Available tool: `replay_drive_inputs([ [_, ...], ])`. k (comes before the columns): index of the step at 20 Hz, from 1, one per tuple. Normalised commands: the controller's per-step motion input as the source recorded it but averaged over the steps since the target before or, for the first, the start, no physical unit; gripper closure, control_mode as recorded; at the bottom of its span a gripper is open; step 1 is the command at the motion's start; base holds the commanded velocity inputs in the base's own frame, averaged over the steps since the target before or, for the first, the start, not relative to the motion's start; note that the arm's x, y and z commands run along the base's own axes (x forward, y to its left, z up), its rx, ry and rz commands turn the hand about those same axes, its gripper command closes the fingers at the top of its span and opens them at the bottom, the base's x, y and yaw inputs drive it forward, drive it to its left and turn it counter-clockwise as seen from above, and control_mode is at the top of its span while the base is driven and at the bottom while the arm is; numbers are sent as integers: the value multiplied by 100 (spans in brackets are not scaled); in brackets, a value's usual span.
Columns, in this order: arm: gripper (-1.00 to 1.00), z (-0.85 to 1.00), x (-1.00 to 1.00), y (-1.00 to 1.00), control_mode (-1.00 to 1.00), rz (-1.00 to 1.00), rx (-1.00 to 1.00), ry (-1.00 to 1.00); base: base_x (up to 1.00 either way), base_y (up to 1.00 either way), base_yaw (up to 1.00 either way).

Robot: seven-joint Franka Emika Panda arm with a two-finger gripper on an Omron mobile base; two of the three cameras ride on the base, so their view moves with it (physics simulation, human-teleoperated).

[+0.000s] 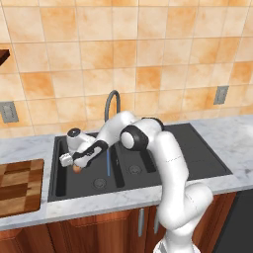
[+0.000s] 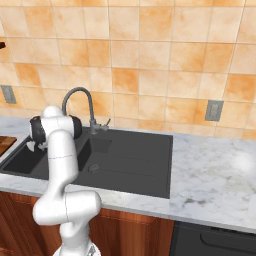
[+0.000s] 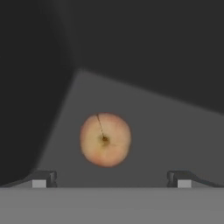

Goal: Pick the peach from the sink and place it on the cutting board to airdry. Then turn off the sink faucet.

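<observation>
The peach (image 3: 105,139), orange-pink with a paler patch and its stem dimple facing the camera, lies on the floor of the left basin of the black sink (image 1: 197,148), near a corner. My gripper (image 3: 111,180) hovers just above it, open, with the fingertips (image 3: 43,179) wide apart on either side and nothing between them. From the left base, the gripper (image 1: 75,164) sits low in that basin with the peach (image 1: 77,169) peeking out beneath it. The checkered cutting board (image 1: 17,185) rests on the counter left of the sink. A thin blue stream (image 1: 108,160) falls from the gooseneck faucet (image 1: 111,101).
The faucet's side lever (image 2: 102,125) sticks out behind the sink's (image 2: 135,160) divider. The ribbed drainboard (image 1: 202,153) lies to the right. The basin walls close in around the hand. Marble counter (image 2: 215,170) stretches right; outlets (image 1: 221,95) dot the tiled wall.
</observation>
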Motion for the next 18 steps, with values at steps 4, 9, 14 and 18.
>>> replay_drive_inputs([
  [4, -100, -16, 17, 7, -100, -1, 0, 0, 0, 0, 0],
  [9, -100, -17, 10, 2, -100, -2, 0, 0, 0, 0, 0],
  [14, -100, -23, 3, 5, -100, -2, 0, 0, 0, 0, 0],
  [18, -100, -26, 3, 11, -100, -2, 0, 0, 0, 0, 0],
])
